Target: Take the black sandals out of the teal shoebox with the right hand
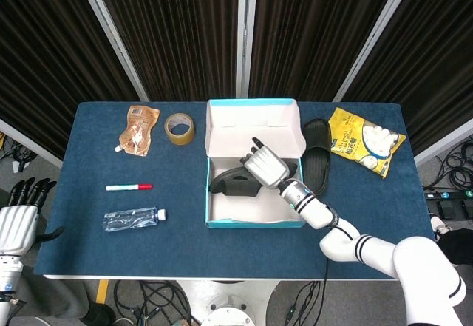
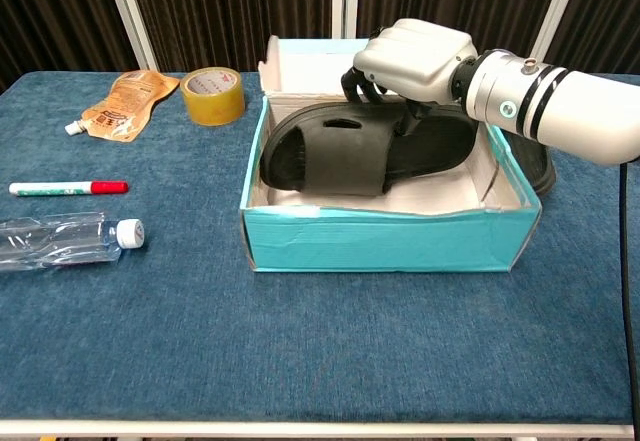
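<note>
The teal shoebox (image 1: pixel 255 223) (image 2: pixel 380 246) stands open at mid-table, its lid flap up at the back. One black sandal (image 1: pixel 230 182) (image 2: pixel 335 151) lies tilted inside it. My right hand (image 1: pixel 266 168) (image 2: pixel 412 56) reaches into the box from the right and grips this sandal, fingers curled over its far edge and thumb on its top. A second black sandal (image 1: pixel 318 156) (image 2: pixel 543 166) lies on the table just right of the box, mostly hidden behind the box wall in the chest view. My left hand (image 1: pixel 15 219) hangs off the table's left front corner, fingers apart, holding nothing.
Left of the box lie a roll of tape (image 1: pixel 179 128) (image 2: pixel 213 95), a brown pouch (image 1: pixel 138 128) (image 2: pixel 122 104), a red-capped marker (image 1: pixel 128 187) (image 2: pixel 68 188) and a flattened plastic bottle (image 1: pixel 134 219) (image 2: pixel 65 242). A yellow snack bag (image 1: pixel 365 140) is at the far right.
</note>
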Robot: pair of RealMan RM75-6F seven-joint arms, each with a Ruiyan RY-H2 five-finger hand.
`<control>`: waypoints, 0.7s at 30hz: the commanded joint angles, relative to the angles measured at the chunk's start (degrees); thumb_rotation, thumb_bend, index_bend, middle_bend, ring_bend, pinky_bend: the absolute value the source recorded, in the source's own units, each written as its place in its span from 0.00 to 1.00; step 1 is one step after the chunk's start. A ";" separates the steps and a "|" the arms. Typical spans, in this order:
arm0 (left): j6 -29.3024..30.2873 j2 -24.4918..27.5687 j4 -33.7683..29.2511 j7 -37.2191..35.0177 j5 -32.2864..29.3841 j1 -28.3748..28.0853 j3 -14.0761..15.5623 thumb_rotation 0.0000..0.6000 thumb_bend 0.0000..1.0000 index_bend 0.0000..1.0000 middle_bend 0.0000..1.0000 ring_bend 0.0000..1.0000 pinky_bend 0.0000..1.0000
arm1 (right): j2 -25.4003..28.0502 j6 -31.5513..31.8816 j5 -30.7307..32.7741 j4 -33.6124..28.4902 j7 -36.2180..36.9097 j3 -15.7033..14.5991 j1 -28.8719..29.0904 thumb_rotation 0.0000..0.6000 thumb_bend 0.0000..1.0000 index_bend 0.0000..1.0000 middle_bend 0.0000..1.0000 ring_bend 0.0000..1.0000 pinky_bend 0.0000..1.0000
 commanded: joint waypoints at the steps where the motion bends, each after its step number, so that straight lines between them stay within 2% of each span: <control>1: 0.05 0.03 0.08 -0.15 -0.12 0.14 0.05 1.00 0.07 0.12 0.09 0.00 0.05 | -0.97 3.25 -5.07 3.35 5.52 -1.95 0.11 1.00 0.35 0.77 0.64 0.55 0.16; 7: 0.01 -0.02 0.22 -0.22 -0.08 0.06 -0.01 1.00 0.07 0.12 0.09 0.00 0.05 | 0.49 7.13 -13.04 7.62 13.46 -5.87 1.53 1.00 0.35 0.79 0.66 0.56 0.16; 13: -0.30 0.07 0.07 0.05 -0.05 -0.23 -0.11 1.00 0.07 0.12 0.09 0.00 0.05 | 0.37 10.59 -16.21 11.37 19.19 -7.12 1.88 1.00 0.35 0.79 0.66 0.56 0.19; 17: -0.32 0.19 -0.18 0.30 -0.14 -0.28 -0.17 1.00 0.07 0.12 0.09 0.00 0.05 | 0.09 11.93 -15.10 12.25 22.17 -5.59 1.69 1.00 0.35 0.79 0.66 0.56 0.19; 21: -0.25 0.37 -0.48 0.56 -0.11 -0.30 -0.20 1.00 0.07 0.12 0.09 0.00 0.05 | 0.73 12.65 -12.38 9.73 27.03 -2.73 1.53 1.00 0.35 0.79 0.66 0.56 0.19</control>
